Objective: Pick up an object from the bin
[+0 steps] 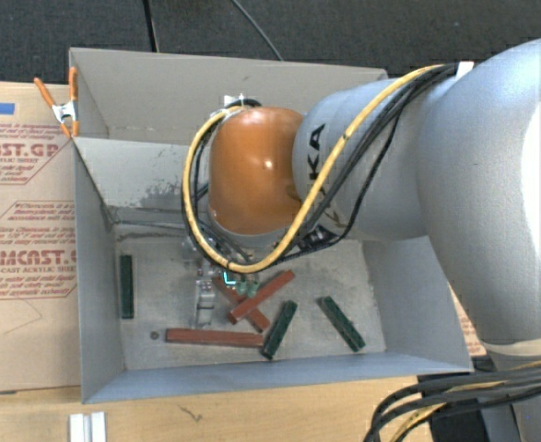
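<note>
Camera view: my gripper (204, 308) is low over the floor of the bin (93, 274), left of centre, its tip just above the long red-brown bar (213, 337) lying flat along the near wall. I cannot tell whether the gripper is open or closed. Just beside it, toward the view's right, lie a slanted red-brown bar (268, 291) and a dark green bar (279, 328), with another green bar (125, 285) well apart by the left wall.
</note>
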`<state>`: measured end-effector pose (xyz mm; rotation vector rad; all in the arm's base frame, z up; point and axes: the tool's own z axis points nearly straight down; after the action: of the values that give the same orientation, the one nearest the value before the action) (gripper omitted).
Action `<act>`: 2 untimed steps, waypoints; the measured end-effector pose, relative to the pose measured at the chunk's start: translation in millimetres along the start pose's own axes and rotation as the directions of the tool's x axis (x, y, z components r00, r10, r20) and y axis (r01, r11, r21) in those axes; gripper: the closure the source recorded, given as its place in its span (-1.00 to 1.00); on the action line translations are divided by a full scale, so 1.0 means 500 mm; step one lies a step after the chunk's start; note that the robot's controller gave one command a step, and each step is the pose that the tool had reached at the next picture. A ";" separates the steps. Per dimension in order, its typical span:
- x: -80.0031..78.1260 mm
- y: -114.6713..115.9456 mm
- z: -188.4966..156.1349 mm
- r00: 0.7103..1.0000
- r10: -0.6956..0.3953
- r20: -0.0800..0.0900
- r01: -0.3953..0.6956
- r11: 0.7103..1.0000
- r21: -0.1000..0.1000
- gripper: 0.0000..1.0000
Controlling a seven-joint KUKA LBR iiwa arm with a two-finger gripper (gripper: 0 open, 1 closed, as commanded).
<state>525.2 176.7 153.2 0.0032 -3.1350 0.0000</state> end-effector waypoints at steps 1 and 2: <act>-0.004 -0.001 -0.007 1.000 0.002 0.007 -0.002 1.000 -0.001 -1.00; 0.034 -0.049 0.052 0.998 -0.057 0.014 0.057 0.998 -0.003 -1.00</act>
<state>507.9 152.4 127.2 0.0933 -3.1474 -0.0050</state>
